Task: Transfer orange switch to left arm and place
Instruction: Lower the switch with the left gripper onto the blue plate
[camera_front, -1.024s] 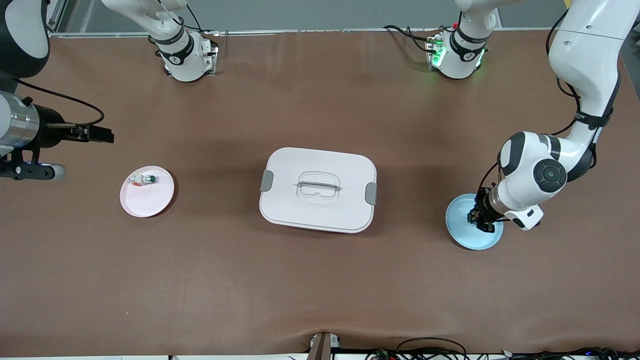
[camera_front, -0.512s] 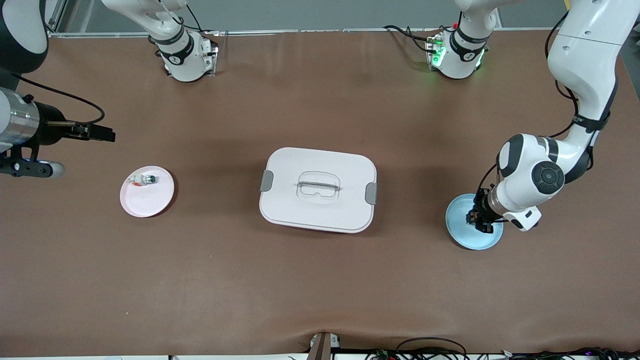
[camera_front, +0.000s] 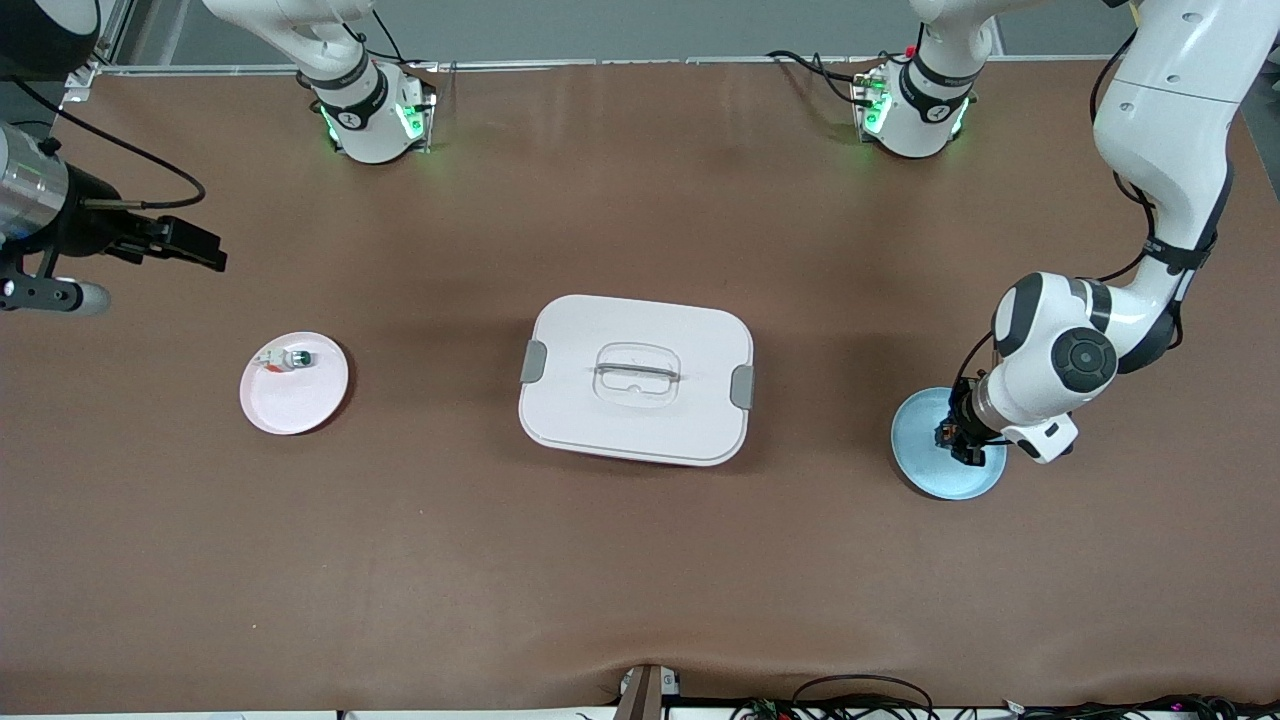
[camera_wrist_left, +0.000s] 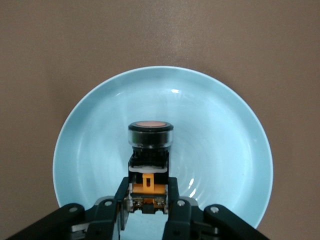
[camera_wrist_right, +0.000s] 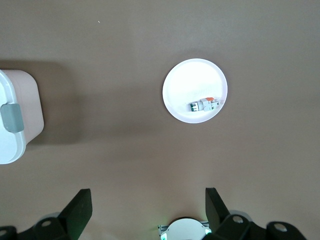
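Brown matting covers the table (camera_front: 620, 560), box (camera_front: 636, 378) at centre.

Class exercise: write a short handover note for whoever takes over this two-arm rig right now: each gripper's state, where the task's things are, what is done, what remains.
Left gripper: shut on the orange switch, over the blue plate.
Right gripper: open, empty, waiting up in the air at the right arm's end of the table.
Box: mid-table, lid on, between the blue plate and the pink plate.
Done: switch gripped.
Left: set the switch down on the blue plate, let go, back off.
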